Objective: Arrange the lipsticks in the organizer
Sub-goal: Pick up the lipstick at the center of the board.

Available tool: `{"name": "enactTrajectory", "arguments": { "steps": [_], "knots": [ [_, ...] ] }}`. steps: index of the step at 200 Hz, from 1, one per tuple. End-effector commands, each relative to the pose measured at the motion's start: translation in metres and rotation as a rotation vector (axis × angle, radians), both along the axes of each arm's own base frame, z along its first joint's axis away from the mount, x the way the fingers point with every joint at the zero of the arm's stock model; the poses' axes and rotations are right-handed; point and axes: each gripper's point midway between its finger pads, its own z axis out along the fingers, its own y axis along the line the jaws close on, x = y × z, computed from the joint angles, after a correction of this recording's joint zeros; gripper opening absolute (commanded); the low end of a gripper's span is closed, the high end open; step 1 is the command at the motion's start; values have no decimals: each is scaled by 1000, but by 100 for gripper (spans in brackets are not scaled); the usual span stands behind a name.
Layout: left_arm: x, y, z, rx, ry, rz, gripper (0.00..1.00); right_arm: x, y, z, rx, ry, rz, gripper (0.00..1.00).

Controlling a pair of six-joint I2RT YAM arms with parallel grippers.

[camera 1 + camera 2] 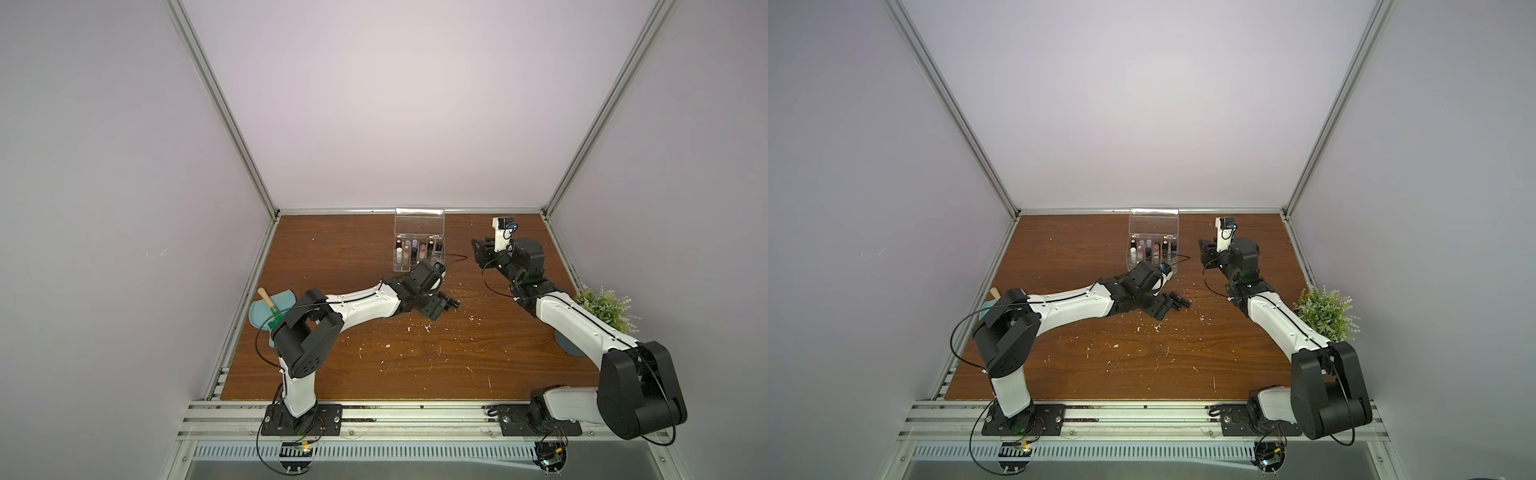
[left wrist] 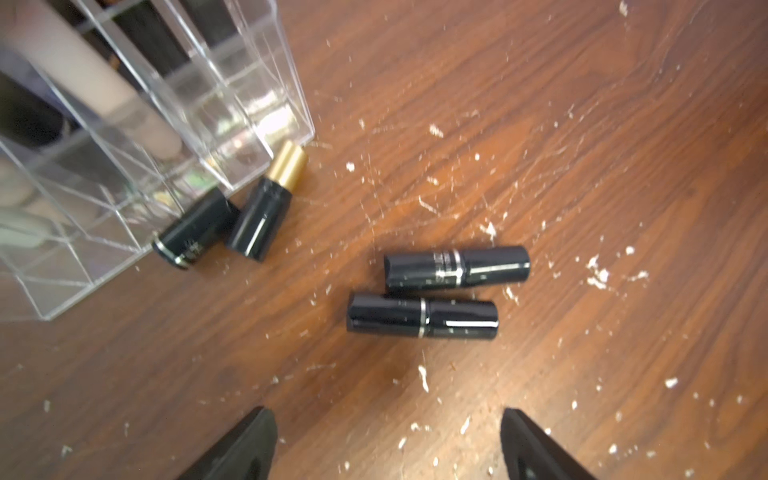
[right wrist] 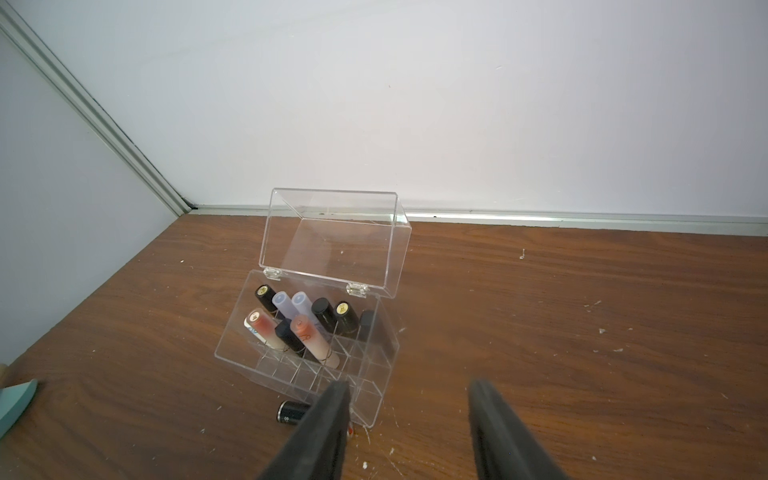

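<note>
1. Top views: in both top views the organizer [image 1: 405,266] [image 1: 1138,266] is seen at upper centre of the table [image 1: 415,365], with its lid [image 1: 419,220] raised and lipsticks [image 1: 417,248] standing in its rear rows.
2. Left wrist: the left gripper [image 2: 384,411] is held wide open and empty near two black lipsticks [image 2: 422,316] lying side by side. Two more lipsticks [image 2: 266,208] are lodged against the organizer.
3. Right wrist: the right gripper [image 3: 408,382] is spread open with nothing held, facing the organizer. One black lipstick [image 3: 291,411] is seen on the table beside its front wall.
</note>
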Motion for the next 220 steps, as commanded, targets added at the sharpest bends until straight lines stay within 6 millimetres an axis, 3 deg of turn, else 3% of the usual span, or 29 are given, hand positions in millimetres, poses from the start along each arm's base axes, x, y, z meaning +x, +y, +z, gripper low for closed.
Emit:
{"name": "enactTrajectory", "arguments": {
  "steps": [1,35,67,103,136,156,182,220],
  "knots": [
    [6,-10,6,5,-29,-9,89,1,5,15,30,-31,23,52],
    [11,-29,5,-23,-24,-59,85,1,6,15,32,-27,27,51],
    [-4,-46,-2,-64,25,-182,83,1,7,15,33,-23,33,51],
    [-9,-36,-13,-54,51,-206,83,1,16,16,41,-2,79,49],
    [-4,-29,-17,-50,43,-191,82,-6,27,2,56,107,147,47],
    [4,-18,-2,-116,18,-145,81,-26,40,-15,48,226,239,45],
    [17,12,34,-250,-42,-23,79,-63,42,-49,13,365,286,44],
    [11,42,85,-411,-119,69,79,-111,54,-90,6,490,339,40]
  ]
}}
